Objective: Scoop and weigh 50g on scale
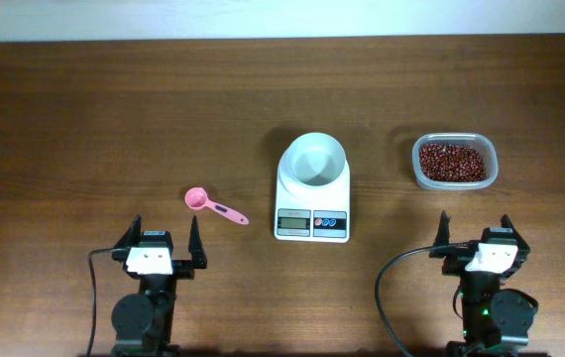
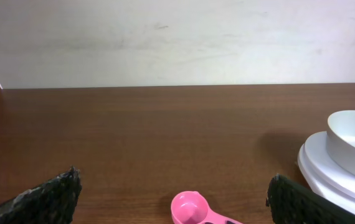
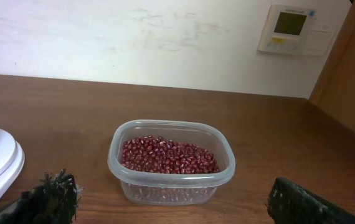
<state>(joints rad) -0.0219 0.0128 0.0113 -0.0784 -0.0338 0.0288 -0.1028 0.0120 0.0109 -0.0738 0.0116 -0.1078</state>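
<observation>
claws: left claw (image 1: 165,224) and right claw (image 1: 476,222) both spread wide, empty, at near edge of desk (image 1: 84,119) | scale (image 1: 312,220) mid-desk, bowl (image 1: 313,161) on top bare | beans (image 1: 451,162) in tub (image 1: 417,174) far right, none weighed | pink scoop (image 1: 213,206) flat, left of scale | risk: thin handle slipping from pinch; heaped scoop shedding beans beside bowl — or overshooting target

scale (image 1: 312,224) display too small to read, pink scoop (image 2: 193,210) handle cut off (bottom edge)
</observation>
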